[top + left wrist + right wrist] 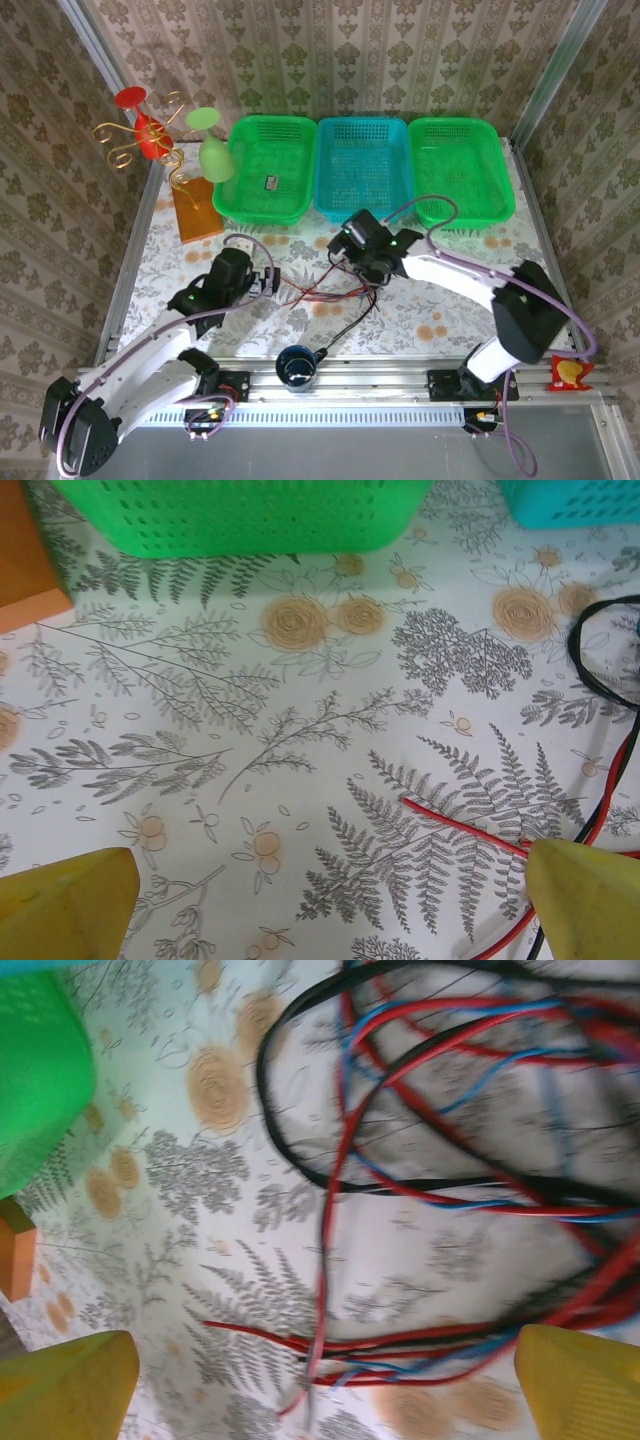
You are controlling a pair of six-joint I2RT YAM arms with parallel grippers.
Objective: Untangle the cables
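Several cables [335, 290], black, red and some blue, lay in one loose knot on the table [450, 320], at six o'clock of the blue basket [362, 165] in the top view. We saw the right gripper [322, 1385] at about twelve o'clock of the knot. Its yellow fingers [65, 1385] were spread wide with nothing pinched between them. That wrist picture was blurred, so we couldn't tell whether the tips touched any strand. The left gripper [330, 900] sat at nine o'clock of the tangle, also spread wide and empty. The end of a red strand [460, 825] lay ahead between its fingers, toward four o'clock of its view. We judged the step in hand to be choosing one strand to draw free. To do it well, we thought the right gripper needed a single wire on the outer loop, not the stacked red, black and blue bundle at six o'clock of its view. The left could take the loose red end, then both could pull slowly toward nine and three o'clock, low over the table. We judged thin wires likely to slip, and a pinch on several at once would drag the whole knot. A black wire ran toward the cup [297, 365] at seven o'clock of the knot, which was worth keeping clear of.
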